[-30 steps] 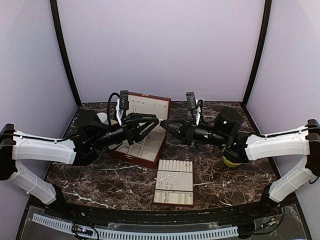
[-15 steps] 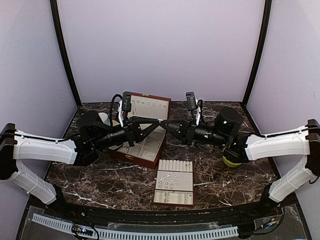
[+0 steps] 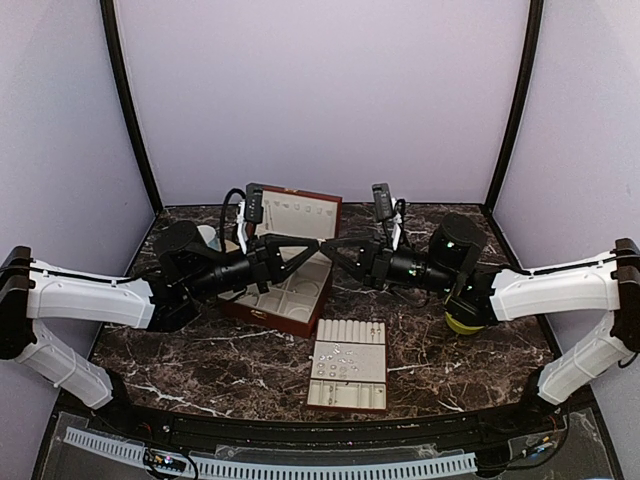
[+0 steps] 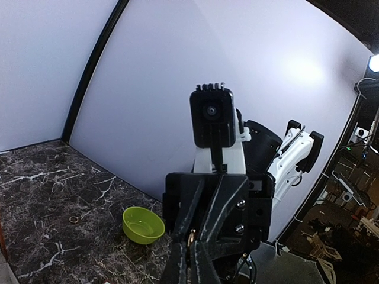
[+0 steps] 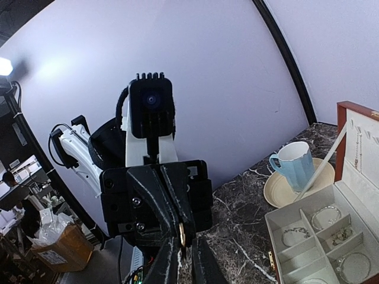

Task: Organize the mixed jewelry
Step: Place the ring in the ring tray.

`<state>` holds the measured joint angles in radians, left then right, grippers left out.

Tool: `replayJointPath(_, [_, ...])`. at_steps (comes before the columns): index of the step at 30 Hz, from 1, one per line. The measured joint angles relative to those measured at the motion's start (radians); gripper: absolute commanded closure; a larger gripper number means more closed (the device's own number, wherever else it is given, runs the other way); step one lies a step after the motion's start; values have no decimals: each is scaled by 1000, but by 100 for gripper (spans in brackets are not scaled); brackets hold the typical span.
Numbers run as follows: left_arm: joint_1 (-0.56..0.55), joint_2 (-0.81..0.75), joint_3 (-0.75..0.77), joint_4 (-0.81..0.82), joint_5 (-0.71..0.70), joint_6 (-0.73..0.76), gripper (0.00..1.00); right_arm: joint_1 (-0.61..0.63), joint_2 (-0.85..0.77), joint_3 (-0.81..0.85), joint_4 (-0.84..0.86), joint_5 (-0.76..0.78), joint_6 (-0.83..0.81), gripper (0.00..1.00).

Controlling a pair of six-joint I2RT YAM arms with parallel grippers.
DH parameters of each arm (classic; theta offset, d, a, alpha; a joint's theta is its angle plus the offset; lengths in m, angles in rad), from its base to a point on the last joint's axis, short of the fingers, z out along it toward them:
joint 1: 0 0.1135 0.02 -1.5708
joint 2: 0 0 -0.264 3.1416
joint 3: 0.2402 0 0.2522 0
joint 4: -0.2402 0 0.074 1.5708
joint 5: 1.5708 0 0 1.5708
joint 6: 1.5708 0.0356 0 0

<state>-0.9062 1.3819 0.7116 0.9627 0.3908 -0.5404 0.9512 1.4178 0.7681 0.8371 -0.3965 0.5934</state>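
My left gripper point(image 3: 316, 243) and right gripper point(image 3: 330, 244) meet tip to tip in the air above the open reddish-brown box point(image 3: 265, 314). A small brassy ring point(image 4: 190, 238) sits pinched at the meeting point, and the left gripper's fingers are closed on it while the right gripper's are opening. It also shows in the right wrist view point(image 5: 182, 232). Several tiny silvery pieces point(image 3: 340, 352) lie on the cream slotted tray point(image 3: 352, 395). Hoops and chains point(image 5: 324, 216) lie in the box's cream compartments point(image 5: 299, 245).
A pale blue mug point(image 5: 294, 163) stands on a cream saucer point(image 5: 273, 192) left of the box. A green bowl point(image 4: 143, 225) sits on the marble at the right, partly behind the right arm point(image 3: 460, 322). The box lid stands upright at the back.
My left gripper's fingers, spread wide a second ago, have closed onto the ring held at the right gripper's tips. The right arm has barely moved.
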Motion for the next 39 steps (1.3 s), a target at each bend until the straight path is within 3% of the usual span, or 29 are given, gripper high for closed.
replayJointPath(2, [0, 0, 1, -13, 2, -2, 100, 0, -2, -1, -2, 13, 9, 63])
replayJointPath(5, [0, -5, 7, -90, 2, -4, 100, -4, -39, -21, -33, 53, -8, 56])
replayJointPath(13, [7, -18, 162, -597, -1, 11, 100, -63, -235, -66, -259, 200, -37, 52])
replayJointPath(19, [7, 98, 329, -948, -40, -3, 100, -80, -288, -84, -492, 374, -34, 51])
replayJointPath(26, [-13, 294, 445, -1195, -90, -69, 100, -82, -301, -134, -599, 473, -5, 51])
replayJointPath(39, [-18, 542, 748, -1472, -192, -145, 100, -82, -337, -192, -618, 521, 5, 51])
